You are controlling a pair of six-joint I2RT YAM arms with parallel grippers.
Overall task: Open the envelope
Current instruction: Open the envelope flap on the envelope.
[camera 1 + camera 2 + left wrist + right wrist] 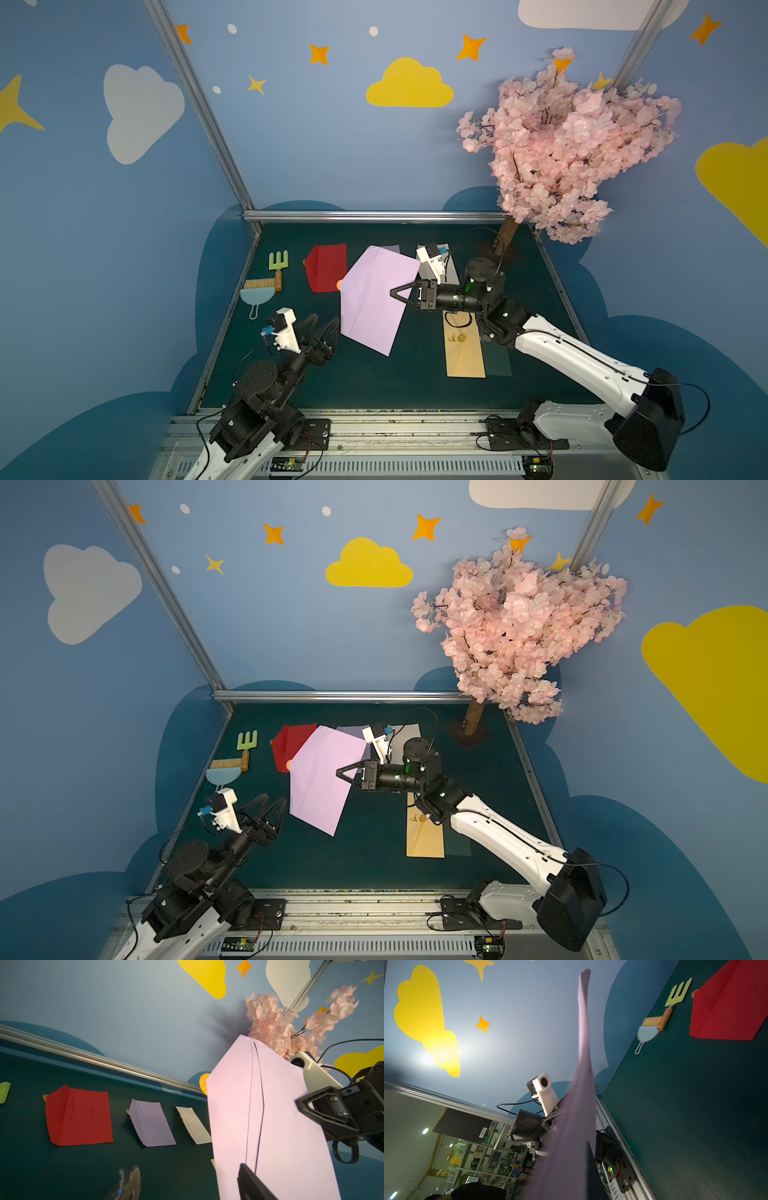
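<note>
Right, the lilac envelope [376, 295] [324, 779] is off the worktop [374, 382], hanging tilted in the air over its middle, one lower corner dipping toward the front. Its pointed flap end faces left and carries an orange sticker [338, 285] at the tip. From the left wrist view I see the envelope [270, 1115] broadside, with a centre seam running down it.

My right gripper [395, 293] [338, 772] has its fingers pinched closed on the envelope's right edge. That arm reaches in from the front right corner, the white forearm sloping up toward the back, and the wrist is bent so the gripper lies level and points left.

My left gripper [325, 322] [274, 802] sits just beside the envelope's lower left edge with its fingers spread wide, holding nothing. One finger [249, 1184] shows in front of the paper; I cannot tell whether it touches. The left arm is folded low at the front left, and the gripper is angled up toward the back.

Behind the lifted envelope, a red envelope [326, 268], a small purple envelope [151, 1124] and a cream envelope [194, 1125] lie flat. A tan envelope [463, 349] lies under the right arm. At the far left are a green fork [278, 262] and a brush with dustpan [257, 293]; a pink blossom tree [569, 145] stands at the back right.
</note>
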